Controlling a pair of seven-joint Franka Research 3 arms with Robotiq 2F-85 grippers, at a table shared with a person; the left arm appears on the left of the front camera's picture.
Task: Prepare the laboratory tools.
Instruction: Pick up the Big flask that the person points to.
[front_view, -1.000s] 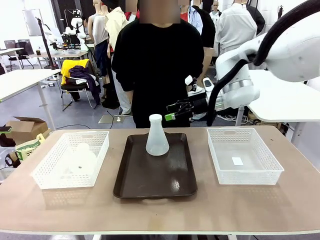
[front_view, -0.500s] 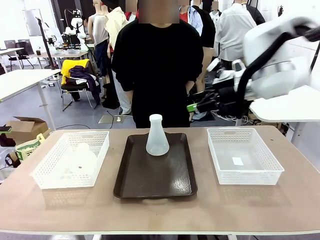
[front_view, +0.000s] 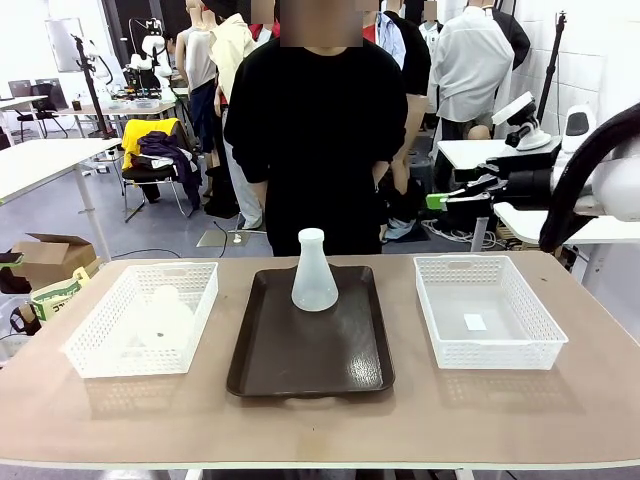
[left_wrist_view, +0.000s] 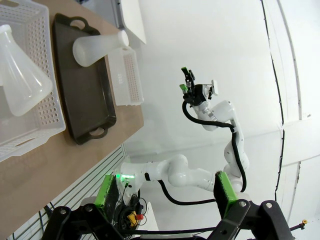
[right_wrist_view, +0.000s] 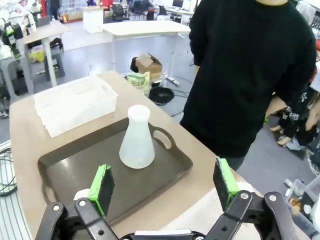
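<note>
On the desk (front_view: 520, 410) sit one brown tray (front_view: 310, 362), a left basket (front_view: 130, 358) and a right basket (front_view: 500, 355). Two flasks: the upright flask (front_view: 314, 272) stands on the tray, the lying flask (left_wrist_view: 20, 75) rests in the left basket. Left end effector (left_wrist_view: 165, 192) and right end effector (front_view: 440, 200) hang with fingers apart, empty.

Flask (left_wrist_view: 22, 75) in basket (left_wrist_view: 49, 107), lying on its side

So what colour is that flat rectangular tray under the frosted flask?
Dark brown, slightly glossy. The flat rectangular tray shows best in the front view.
</note>
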